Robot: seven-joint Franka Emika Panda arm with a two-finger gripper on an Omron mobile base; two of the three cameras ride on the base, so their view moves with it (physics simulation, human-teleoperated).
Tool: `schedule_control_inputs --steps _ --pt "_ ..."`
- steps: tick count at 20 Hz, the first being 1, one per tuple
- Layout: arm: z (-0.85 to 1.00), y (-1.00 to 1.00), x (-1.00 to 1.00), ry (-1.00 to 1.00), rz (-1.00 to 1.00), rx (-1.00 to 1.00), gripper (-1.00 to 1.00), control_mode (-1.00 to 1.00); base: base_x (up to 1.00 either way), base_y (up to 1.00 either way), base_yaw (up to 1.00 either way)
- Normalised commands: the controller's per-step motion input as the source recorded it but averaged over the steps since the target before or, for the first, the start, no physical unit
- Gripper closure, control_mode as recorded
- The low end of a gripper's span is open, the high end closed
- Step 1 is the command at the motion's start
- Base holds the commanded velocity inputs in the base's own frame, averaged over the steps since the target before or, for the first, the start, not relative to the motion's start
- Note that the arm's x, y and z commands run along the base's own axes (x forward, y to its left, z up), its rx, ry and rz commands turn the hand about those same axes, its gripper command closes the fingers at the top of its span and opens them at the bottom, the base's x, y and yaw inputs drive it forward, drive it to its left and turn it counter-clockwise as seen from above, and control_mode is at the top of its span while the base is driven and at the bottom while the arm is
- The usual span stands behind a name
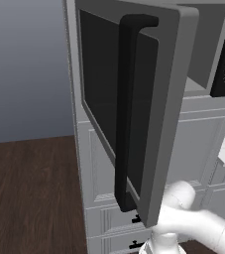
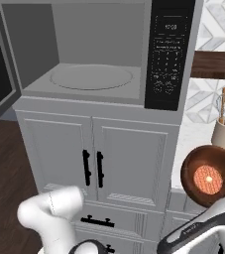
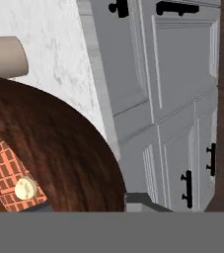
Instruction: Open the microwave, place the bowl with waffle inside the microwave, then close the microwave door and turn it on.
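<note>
With the tool (image 2: 223, 191) clamped on the brown bowl's (image 2: 208, 173) rim, keep it level so the waffle (image 2: 207, 179) stays put, then swing toward ten o'clock into the open microwave (image 2: 91, 77).

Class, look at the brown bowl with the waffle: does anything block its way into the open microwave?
Nothing visible does. The grey microwave door is swung wide open, the grey microwave cavity holds just its turntable, and the round brown bowl sits lower to the right, beside the cupboard front.

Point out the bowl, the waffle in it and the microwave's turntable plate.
bowl (image 2: 192, 182): right base view, on its brown inner wall, left of the waffle.
waffle (image 2: 207, 179): right base view, on its orange grid.
turntable plate (image 2: 90, 77): right base view, on its flat middle.
</note>
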Motion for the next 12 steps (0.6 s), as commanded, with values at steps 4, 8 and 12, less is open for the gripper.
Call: schedule_control_inputs --steps 4,8,12 --pt "0.54 0.72 -0.95 -0.25 0.00 -0.07 1.00 -1.00 0.00 0.00 0.00" --pt "0.52 0.69 -0.83 -0.23 0.00 -0.08 1.00 -1.00 0.00 0.00 0.00" --pt "0.59 0.89 -0.55 -0.13 0.00 -0.07 1.00 -1.00 0.00 0.00 0.00"
